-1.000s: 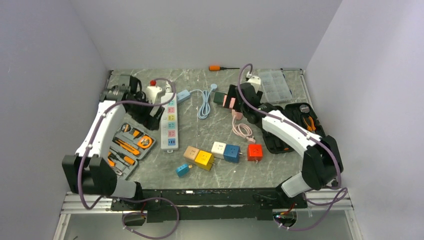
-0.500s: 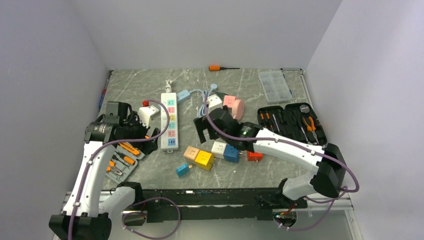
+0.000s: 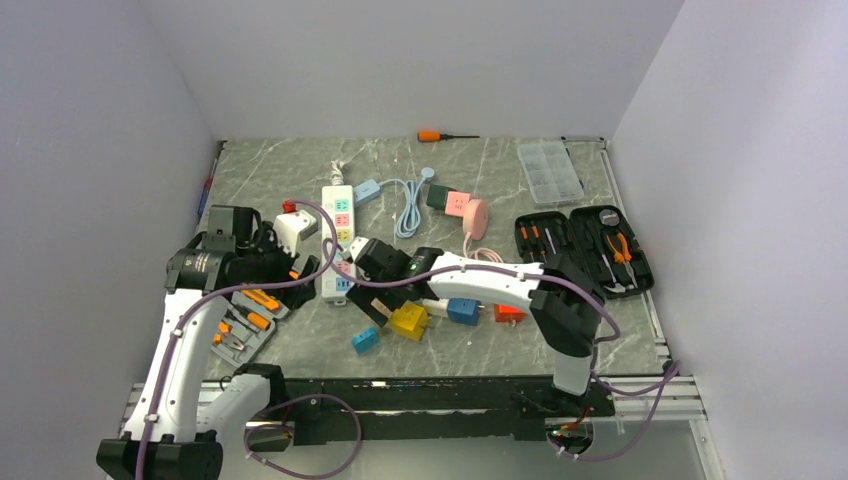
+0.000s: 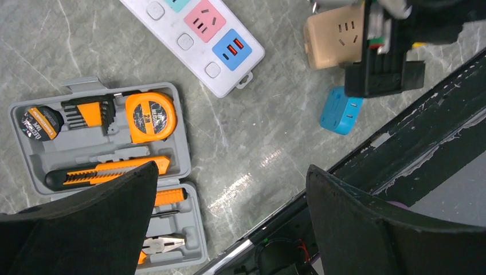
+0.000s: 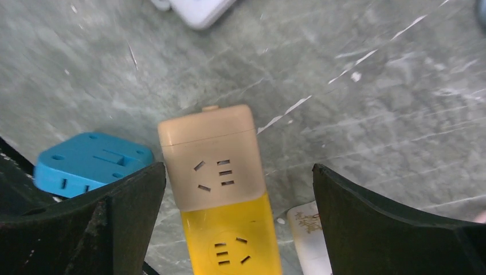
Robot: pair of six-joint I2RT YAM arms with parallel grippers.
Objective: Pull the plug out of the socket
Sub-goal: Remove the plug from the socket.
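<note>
Two arms above a grey marbled worktop (image 4: 252, 137): the left pincer (image 4: 232, 172) hangs with its two black fingers (image 4: 86, 223) spread wide and nothing between them. The right pincer (image 5: 238, 172) is likewise spread wide and grips nothing, its fingers (image 5: 395, 223) straddling, without touching, a tan cube adapter (image 5: 212, 152). The task's socket, a long white power strip with pastel outlets (image 4: 198, 40), lies flat on the worktop beyond the left pincer's tips, its pink outlet and blue USB end nearest them. In the overhead view that end lies between the two pincers, and a corner of it shows beyond the right pincer's tips in the right wrist view. The white plug-like block with a red cap (image 3: 293, 228) seen just beside the strip's long edge in the overhead view is part of the left arm. By the finger at the left of the left wrist view is an open grey tool case (image 4: 109, 153) holding an orange tape measure (image 4: 150, 117) and an orange-handled knife (image 4: 106, 172). Beyond the tip of the other finger lies a small blue adapter (image 4: 341, 110), which also appears just outside the right pincer — beside the finger at the left of its view. A yellow cube adapter (image 5: 232, 246) touches the tan cube on the side nearer the right wrist. A white cube (image 5: 306, 229) lies just inside the finger at the right.
</note>
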